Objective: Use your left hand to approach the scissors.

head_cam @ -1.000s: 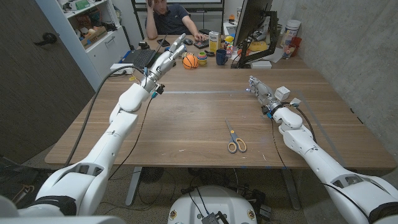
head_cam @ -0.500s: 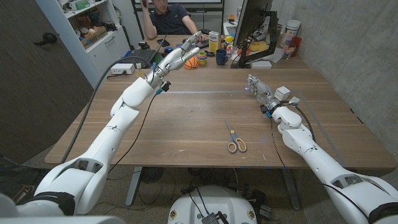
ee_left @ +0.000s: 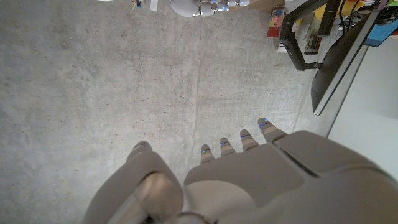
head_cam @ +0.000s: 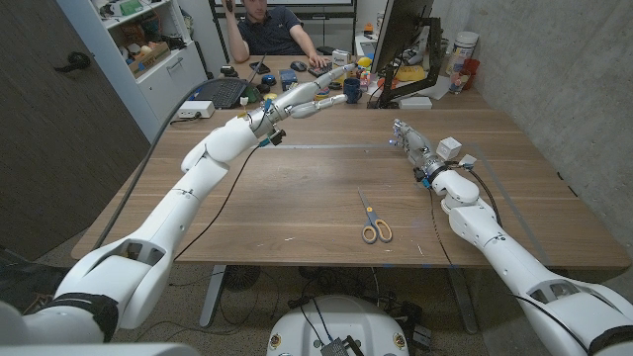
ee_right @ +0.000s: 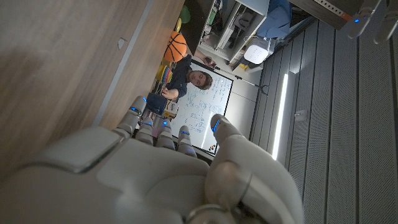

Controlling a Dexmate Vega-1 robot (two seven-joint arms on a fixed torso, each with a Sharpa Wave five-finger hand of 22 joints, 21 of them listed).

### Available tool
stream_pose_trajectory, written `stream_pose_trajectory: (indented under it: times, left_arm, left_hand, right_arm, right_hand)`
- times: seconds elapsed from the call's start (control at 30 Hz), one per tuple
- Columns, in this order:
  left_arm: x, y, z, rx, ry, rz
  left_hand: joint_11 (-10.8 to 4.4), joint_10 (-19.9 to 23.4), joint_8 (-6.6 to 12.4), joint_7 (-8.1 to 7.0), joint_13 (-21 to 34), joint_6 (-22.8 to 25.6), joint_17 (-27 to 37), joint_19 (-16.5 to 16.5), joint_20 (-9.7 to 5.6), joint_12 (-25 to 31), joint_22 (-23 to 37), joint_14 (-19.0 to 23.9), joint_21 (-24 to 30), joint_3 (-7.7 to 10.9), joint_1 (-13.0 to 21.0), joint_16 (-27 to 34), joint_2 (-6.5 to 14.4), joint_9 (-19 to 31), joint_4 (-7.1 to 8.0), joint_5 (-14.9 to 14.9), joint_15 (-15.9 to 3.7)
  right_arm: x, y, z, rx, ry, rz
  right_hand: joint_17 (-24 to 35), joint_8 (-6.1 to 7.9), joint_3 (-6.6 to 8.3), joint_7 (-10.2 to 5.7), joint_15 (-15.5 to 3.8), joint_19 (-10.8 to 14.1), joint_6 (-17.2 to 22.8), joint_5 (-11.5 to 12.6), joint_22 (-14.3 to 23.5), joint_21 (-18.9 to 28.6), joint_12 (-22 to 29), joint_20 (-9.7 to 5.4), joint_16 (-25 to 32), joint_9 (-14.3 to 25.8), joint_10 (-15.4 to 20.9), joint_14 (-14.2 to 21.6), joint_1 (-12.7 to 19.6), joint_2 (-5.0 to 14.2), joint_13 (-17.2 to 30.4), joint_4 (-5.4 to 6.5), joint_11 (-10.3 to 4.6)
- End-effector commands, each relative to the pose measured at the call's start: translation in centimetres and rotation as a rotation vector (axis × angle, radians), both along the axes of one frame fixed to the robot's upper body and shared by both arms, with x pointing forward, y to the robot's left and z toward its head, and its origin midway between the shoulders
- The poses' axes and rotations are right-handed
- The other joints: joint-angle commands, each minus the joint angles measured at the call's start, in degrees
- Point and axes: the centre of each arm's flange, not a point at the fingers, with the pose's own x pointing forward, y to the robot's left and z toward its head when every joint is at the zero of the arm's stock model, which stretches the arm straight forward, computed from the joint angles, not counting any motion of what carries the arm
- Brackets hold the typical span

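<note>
One scissors (head_cam: 373,221) lies well apart from the left hand's (head_cam: 309,97) fingers (head_cam: 339,73).

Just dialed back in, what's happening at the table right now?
The left hand is raised over the far side of the table, fingers spread and holding nothing, well away from the scissors. The scissors lie untouched near the front edge. The right hand holds nothing on the right side. A person sits behind the table.

matt wood-grain table (head_cam: 297,198); scissors (head_cam: 372,220) with metal blades, yellow plastic handles
</note>
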Motion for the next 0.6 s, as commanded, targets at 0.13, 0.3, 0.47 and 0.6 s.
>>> stream_pose_trajectory:
  times: [0.13,0.3,0.47,0.6]
  left_arm:
    - [-0.9,-4.6,-1.0,0.210,-0.138,0.022]
    - [-1.0,-5.6,-1.3,0.277,-0.174,0.040]
    - [-1.3,-6.4,-1.8,0.343,-0.210,0.065]
    - [-1.3,-6.9,-2.2,0.377,-0.215,0.065]
  left_hand:
    - [-1.65,-16.1,0.32,-0.29,0.1,-10.1,0.1,-1.1,0.07,-0.2,0.1,-10.8,0.4,-0.08,1.6,0.2,0.1,0.2,-0.65,-0.1,-0.34]
    - [-1.94,-16.0,0.34,-0.30,0.1,-10.4,0.1,-0.9,0.08,0.0,0.1,-10.9,0.6,-0.04,1.9,0.3,0.3,0.3,-0.78,-0.1,-0.44]
    - [-1.99,-17.8,0.37,-0.29,0.1,-11.5,0.1,-1.9,0.00,-0.2,0.0,-12.5,0.5,0.03,3.1,0.2,0.6,0.3,-1.38,-0.1,-0.42]
    - [-1.95,-18.8,0.36,-0.28,0.1,-12.1,0.1,-2.2,0.06,-0.2,0.0,-13.1,0.5,-0.02,3.7,0.3,0.6,0.3,-1.75,-0.1,-0.31]
  right_arm:
    - [-0.5,-0.1,-0.9,0.016,0.010,-0.011]
    - [-0.6,-0.3,-1.1,0.024,0.011,-0.015]
    - [-0.7,-0.3,-1.2,0.023,0.010,-0.014]
    - [-0.7,-0.3,-1.3,0.024,0.013,-0.013]
  right_hand:
    - [0.2,0.39,0.15,-0.36,0.34,-2.4,0.1,0.4,0.3,-0.1,0.4,0.52,0.3,0.3,0.1,0.0,0.2,-0.52,0.3,0.17,-0.14]
    - [0.2,0.38,0.05,-0.39,0.34,-2.4,0.1,0.3,0.3,-0.1,0.4,0.46,0.3,0.3,0.1,0.0,0.1,-0.60,0.3,0.26,-0.15]
    - [0.3,0.37,-0.03,-0.39,0.38,-2.4,0.0,0.3,0.3,-0.2,0.4,0.46,0.3,0.3,0.1,0.0,-0.1,-0.66,0.3,0.32,-0.12]
    - [0.3,0.37,-0.09,-0.40,0.36,-2.4,0.1,0.3,0.3,-0.2,0.4,0.33,0.3,0.3,0.1,-0.1,-0.2,-0.70,0.3,0.37,-0.16]
